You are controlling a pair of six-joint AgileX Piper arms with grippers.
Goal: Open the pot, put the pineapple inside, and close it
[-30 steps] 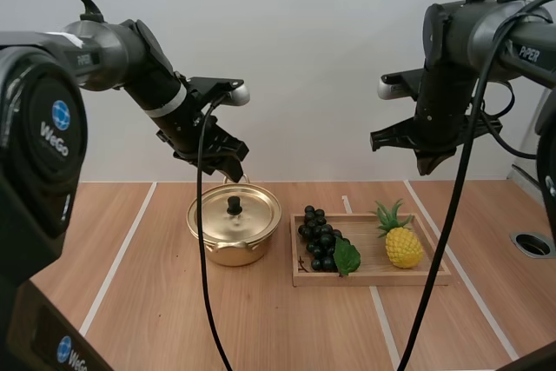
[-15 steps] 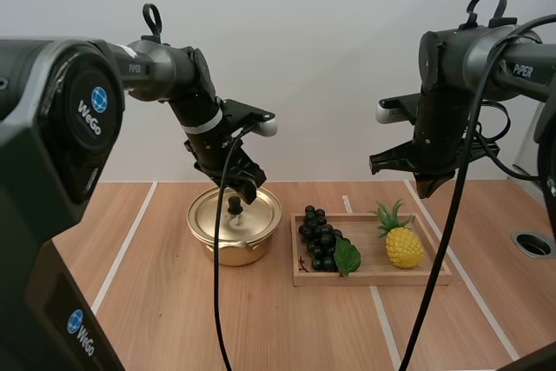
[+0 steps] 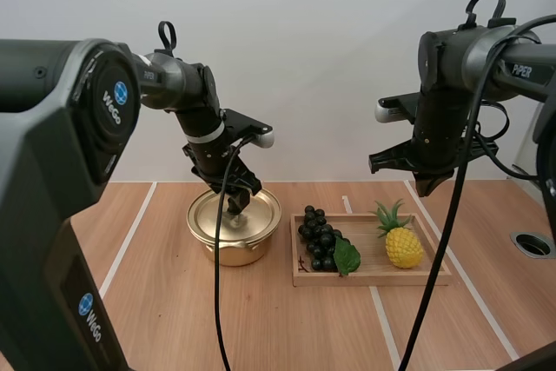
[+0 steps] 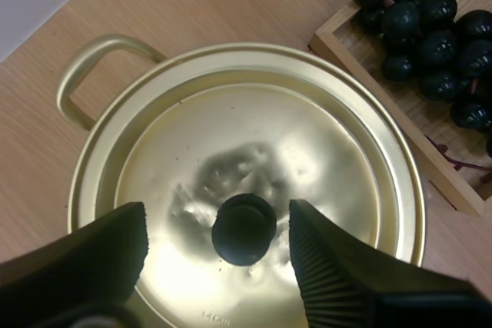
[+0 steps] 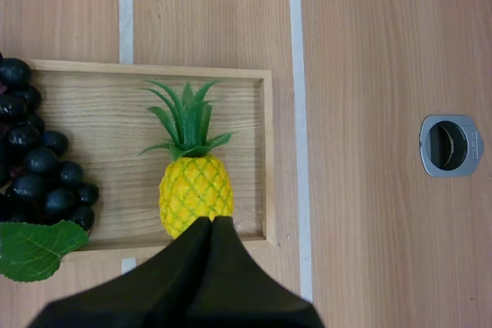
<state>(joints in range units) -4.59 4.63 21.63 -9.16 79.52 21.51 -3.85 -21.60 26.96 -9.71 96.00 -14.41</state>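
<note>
A golden pot (image 3: 228, 249) stands on the table with its lid (image 4: 254, 151) on. My left gripper (image 3: 236, 198) is lowered over the lid and open, its two fingers on either side of the black knob (image 4: 244, 230) without touching it. The yellow pineapple (image 3: 403, 246) lies in the right part of a wooden tray (image 3: 373, 278). My right gripper (image 3: 424, 183) hangs high above the pineapple (image 5: 195, 193). Its fingers lie shut together as one dark wedge with nothing in them.
A bunch of dark grapes (image 3: 320, 239) with a green leaf (image 3: 347, 256) fills the tray's left part, right beside the pot. A round metal-rimmed hole (image 3: 532, 243) sits in the table at far right. White tape lines (image 3: 130, 241) run across the wood.
My left gripper has swung right and come down from behind the pot to straddle the lid's knob. The right arm has barely moved.
</note>
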